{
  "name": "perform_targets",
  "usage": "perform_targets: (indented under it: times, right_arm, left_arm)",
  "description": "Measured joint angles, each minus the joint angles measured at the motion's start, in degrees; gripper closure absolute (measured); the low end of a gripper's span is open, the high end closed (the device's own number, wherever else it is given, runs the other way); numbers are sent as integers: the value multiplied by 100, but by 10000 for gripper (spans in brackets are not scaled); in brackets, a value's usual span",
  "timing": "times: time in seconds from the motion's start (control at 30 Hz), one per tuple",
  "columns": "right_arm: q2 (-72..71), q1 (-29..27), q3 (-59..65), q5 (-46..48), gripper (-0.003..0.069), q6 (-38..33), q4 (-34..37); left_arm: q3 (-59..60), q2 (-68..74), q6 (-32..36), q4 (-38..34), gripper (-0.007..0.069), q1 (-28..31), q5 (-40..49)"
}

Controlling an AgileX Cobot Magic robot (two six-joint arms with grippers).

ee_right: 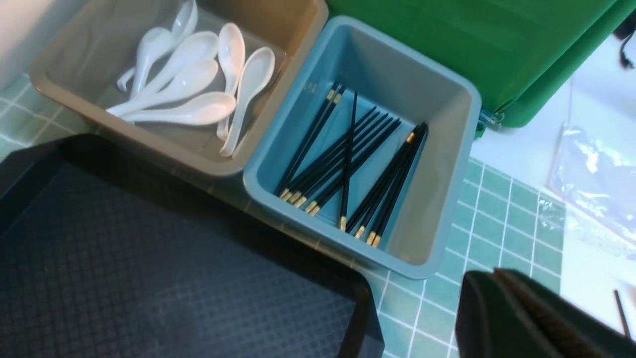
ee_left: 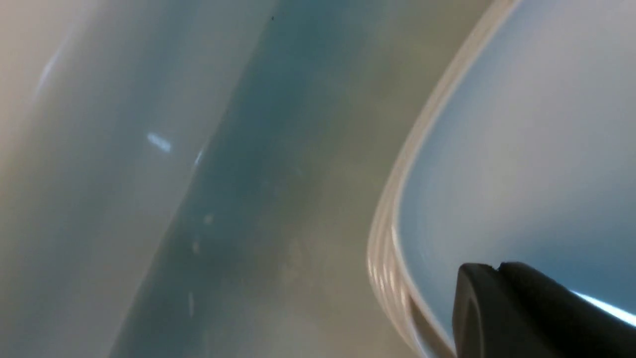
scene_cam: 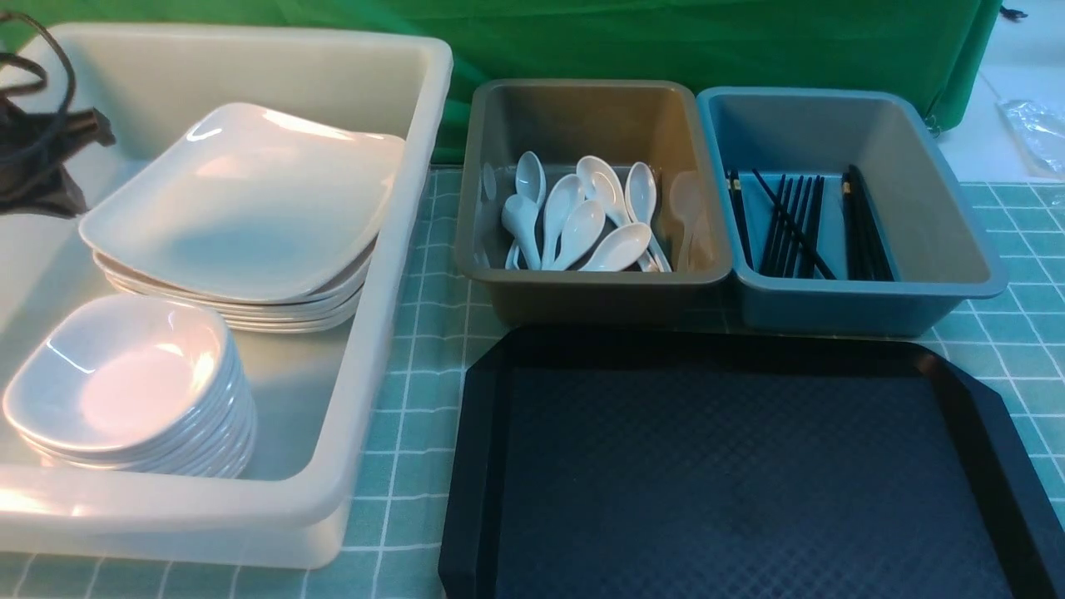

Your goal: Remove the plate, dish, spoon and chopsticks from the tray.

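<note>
Tray bare, no legible writing — left end effector and right end effector both closed.

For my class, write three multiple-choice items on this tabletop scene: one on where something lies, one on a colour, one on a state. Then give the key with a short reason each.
1. Where do the chopsticks lie?
A. on the tray
B. in the blue tub
C. in the white tub

2. What colour is the tub that holds the spoons?
A. grey
B. red
C. black

3. What state is the tray in?
A. bare
B. holding one plate
C. stacked with dishes

Key: 1 B, the black sticks rest inside the blue tub. 2 A, the white spoons sit in the grey tub. 3 A, only the tray's cross-hatched surface shows; the plates are stacked in the white tub.
</note>
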Motion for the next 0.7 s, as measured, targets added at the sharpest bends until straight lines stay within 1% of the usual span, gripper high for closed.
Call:
perform_targets:
  times: [0.07,0.3,0.4,0.53,0.63,0.7]
  right_arm:
    - [-38,0,15,-16,637,0,0]
    - [-60,0,22,-28,637,0,0]
    - [-65,0,22,-28,637,0,0]
    - [-71,0,22,-28,637,0,0]
    - [-71,0,22,-58,637,0,0]
    - [-71,0,22,-74,637,0,0]
  left_arm:
    - [-94,156,-22,61,616,0,-104]
    - [-378,506,-150,649,616,5,-946]
    - [-432,588,-204,820,616,42,-1089]
    - [-444,769,-234,727,616,46,-1050]
    - [-444,889,-143,384,615,27,-769]
    - [-444,909,99,127,615,27,-490]
